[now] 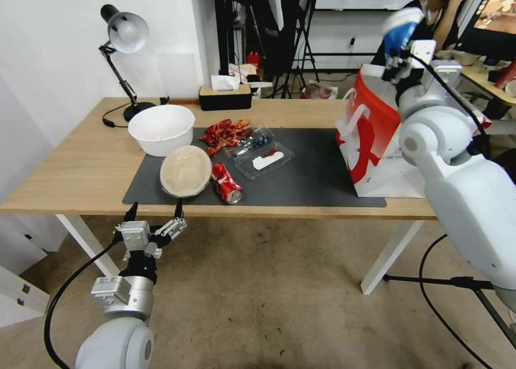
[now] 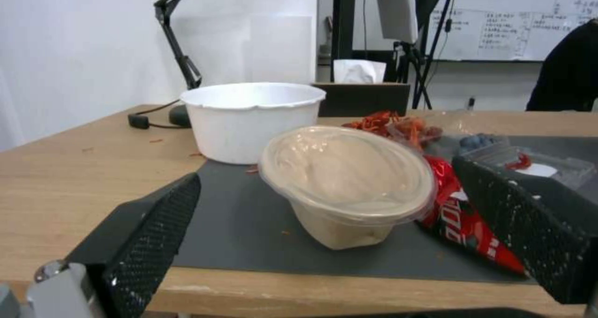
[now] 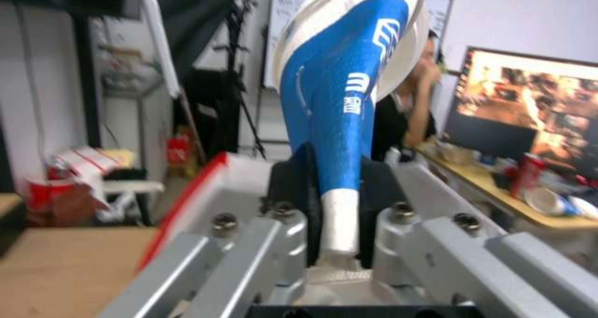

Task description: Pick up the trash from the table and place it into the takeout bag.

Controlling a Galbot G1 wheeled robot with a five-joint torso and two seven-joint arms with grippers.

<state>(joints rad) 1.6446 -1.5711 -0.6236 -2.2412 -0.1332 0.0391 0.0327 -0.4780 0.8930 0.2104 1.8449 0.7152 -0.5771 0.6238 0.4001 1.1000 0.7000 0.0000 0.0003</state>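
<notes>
A long light-wood worktop [image 1: 80,170] carries a dark grey mat [image 1: 312,170], seen from the robot's head. At the worktop's right end, on the mat's right edge, stands the takeout bag [image 1: 371,143], white with a red side panel and loop handles. The right claw [image 1: 399,57] is raised over the bag's open top, its fingers clamped together on the base of a blue-white paper cup [image 3: 349,75], which is pinched flat there and flares wide at its far end. The main risk, as a judgement: the cup is wide at its free end and may sit near the bag's far rim rather than squarely over the opening, so on release it could catch the rim or a handle and drop to the floor, or nudge the light bag over. The rest of the trash lies well apart from this claw, toward the mat's left end: a beige lidded tub [image 1: 185,171] tilted near the mat's front edge, a crushed red soda can [image 1: 227,183] touching it on its right side, a clear plastic tray [image 1: 263,156] behind the can, and a heap of red shells [image 1: 223,132] further back. A white bowl [image 1: 161,128] sits at the mat's back left corner. The left claw [image 1: 154,213] hangs just off the worktop's front edge, below the tub, with its fingers spread apart and holding nothing; the tub sits straight ahead between them in its wrist view.
</notes>
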